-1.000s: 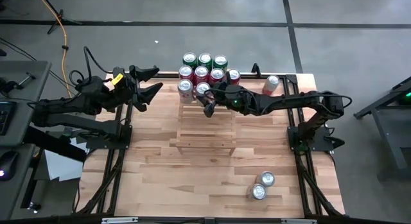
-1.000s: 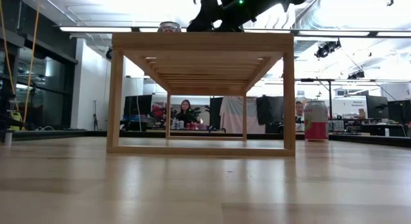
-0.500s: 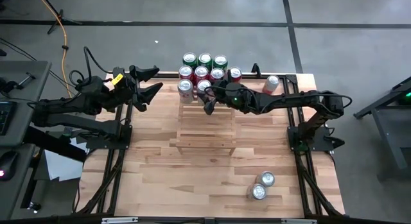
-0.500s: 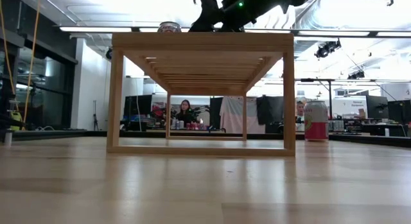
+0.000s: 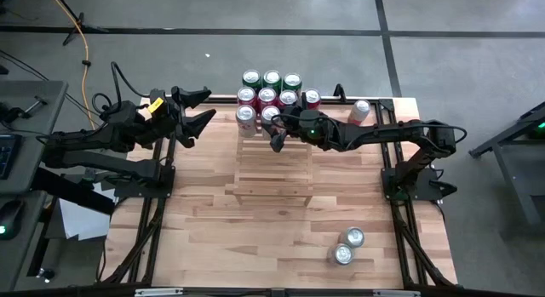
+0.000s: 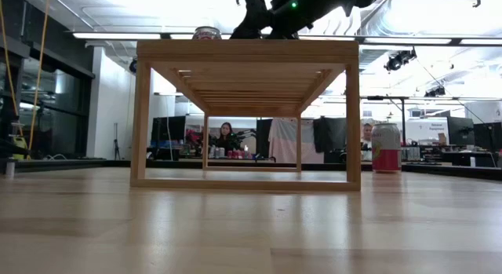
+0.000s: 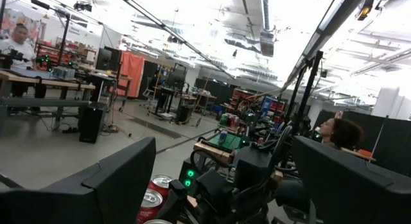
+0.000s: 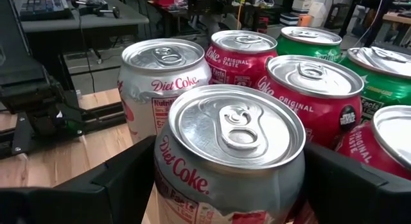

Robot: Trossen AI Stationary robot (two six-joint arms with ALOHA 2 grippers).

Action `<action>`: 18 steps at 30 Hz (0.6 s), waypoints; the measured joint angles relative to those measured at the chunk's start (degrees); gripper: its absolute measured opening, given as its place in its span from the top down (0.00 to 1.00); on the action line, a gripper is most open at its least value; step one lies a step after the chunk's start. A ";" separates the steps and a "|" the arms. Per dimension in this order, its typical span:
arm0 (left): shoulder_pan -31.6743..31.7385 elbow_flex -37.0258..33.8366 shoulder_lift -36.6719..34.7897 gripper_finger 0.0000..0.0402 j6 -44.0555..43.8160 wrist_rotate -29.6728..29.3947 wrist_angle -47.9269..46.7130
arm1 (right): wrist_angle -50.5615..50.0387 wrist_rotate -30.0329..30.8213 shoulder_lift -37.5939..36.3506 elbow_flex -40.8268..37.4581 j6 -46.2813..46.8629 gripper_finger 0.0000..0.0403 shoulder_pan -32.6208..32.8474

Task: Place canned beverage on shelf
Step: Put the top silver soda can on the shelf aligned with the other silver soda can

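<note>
The slatted wooden shelf (image 5: 272,174) stands mid-table and also shows in the low view (image 6: 247,50). Several cans, silver, red and green, stand grouped at its far end (image 5: 268,93). My right gripper (image 5: 275,128) reaches in from the table's right and is shut on a silver Diet Coke can (image 8: 228,147) at the near edge of that group. In the low view my right gripper (image 6: 255,19) is above the shelf top. My left gripper (image 5: 200,110) is open and empty at the table's far left. My right gripper pinches the Diet Coke can's side wall (image 8: 168,185) between its two fingers, one on each side. The fingers come about level from the table's right. The can is upright, top up; its base is out of view.
A second Diet Coke can (image 8: 164,79) and red cans (image 8: 308,95) stand close behind the held one. A red can (image 5: 360,111) stands on the table at the far right. Two cans (image 5: 347,246) stand near the front right. People show in the room beyond.
My right gripper has shifted a little toward the table's far edge.
</note>
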 joint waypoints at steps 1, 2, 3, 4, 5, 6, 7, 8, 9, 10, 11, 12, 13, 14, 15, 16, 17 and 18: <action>0.00 0.00 -0.01 0.11 -0.02 0.00 0.00 | 0.11 -0.01 0.00 0.00 0.01 0.18 0.00; 0.00 0.00 0.00 0.11 -0.02 0.00 0.00 | 0.16 -0.13 0.00 0.00 0.01 0.18 0.00; 0.00 0.00 0.00 0.11 -0.02 0.00 0.00 | 0.16 -0.41 0.00 0.00 0.00 0.18 0.00; 0.00 0.00 -0.02 0.11 -0.02 0.00 0.00 | 0.18 -0.74 0.00 0.00 -0.02 0.18 0.00; 0.00 0.00 -0.01 0.11 -0.02 0.00 0.00 | 0.20 -1.11 0.00 0.00 -0.03 0.18 0.00; 0.00 0.00 0.00 0.11 -0.02 0.00 0.00 | 0.32 -1.29 0.00 0.00 -0.02 0.18 0.00; 0.00 0.00 0.00 0.11 0.00 0.00 0.00 | 0.48 -1.29 0.00 0.00 -0.01 0.18 0.00; 0.00 0.00 0.00 0.11 -0.02 0.00 0.00 | 0.61 -1.29 -0.02 0.00 0.03 0.18 0.00; 0.00 0.00 -0.01 0.11 -0.02 0.00 0.00 | 0.75 -1.29 -0.02 0.00 0.50 0.18 0.00; 0.00 0.00 -0.01 0.11 -0.02 0.00 0.00 | 0.93 -1.25 -0.02 0.00 1.14 0.18 0.00; 0.00 0.00 -0.01 0.11 -0.02 0.02 0.00 | 1.02 -1.11 -0.07 0.00 1.56 0.18 0.00; 0.00 0.00 0.00 0.11 -0.02 0.02 0.00 | 0.90 -0.66 -0.29 -0.03 1.89 0.17 0.00; 0.00 0.00 -0.01 0.11 -0.02 0.02 0.00 | 1.03 -0.33 -0.43 -0.04 1.96 0.17 0.00; 0.00 0.00 -0.01 0.11 -0.03 0.01 0.02 | 1.18 -0.33 -0.70 -0.04 1.86 0.17 0.00; 0.00 0.00 0.00 0.11 -0.02 0.02 0.00 | 0.70 -0.27 -1.09 -0.04 1.58 0.16 0.00; 0.00 0.00 0.00 0.11 -0.02 0.02 0.00 | 1.06 -0.18 -1.27 -0.04 1.40 0.15 0.00; 0.00 0.00 -0.02 0.11 0.24 0.02 0.02 | 1.11 -0.22 -1.62 -0.02 1.15 0.14 0.00; 0.00 0.00 0.00 0.11 0.28 0.02 0.02 | 0.45 -0.18 -2.10 -0.04 1.07 0.12 0.00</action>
